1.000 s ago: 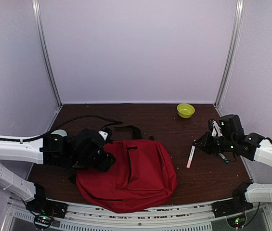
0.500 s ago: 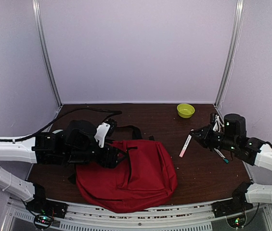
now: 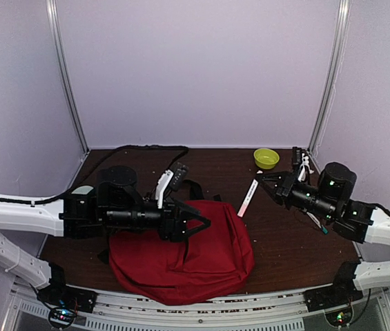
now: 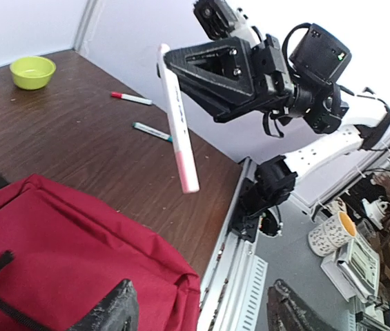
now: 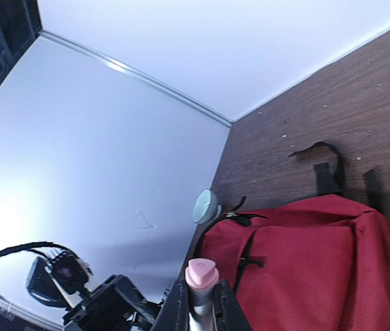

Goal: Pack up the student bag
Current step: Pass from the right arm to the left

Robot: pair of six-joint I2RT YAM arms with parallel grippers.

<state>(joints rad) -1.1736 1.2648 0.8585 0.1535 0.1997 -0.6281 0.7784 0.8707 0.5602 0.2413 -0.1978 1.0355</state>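
The student bag is a big red backpack lying flat on the dark table, zip and black straps facing up. My left gripper hovers open over its upper middle, nothing between the fingers; in the left wrist view the bag fills the lower left below that gripper. My right gripper is shut on a white pen with a pink cap, held in the air just right of the bag. That pen hangs slanted, cap down. The right wrist view shows the cap between the jaws, above the bag.
A green bowl stands at the back right. A red-capped marker and a green one lie on the table beneath the right arm. A pale round object sits at the table's left edge. Black cable loops behind the left arm.
My left gripper has swung right over the bag and opened wider. My right gripper has lifted the pen off the table and carried it left toward the bag.
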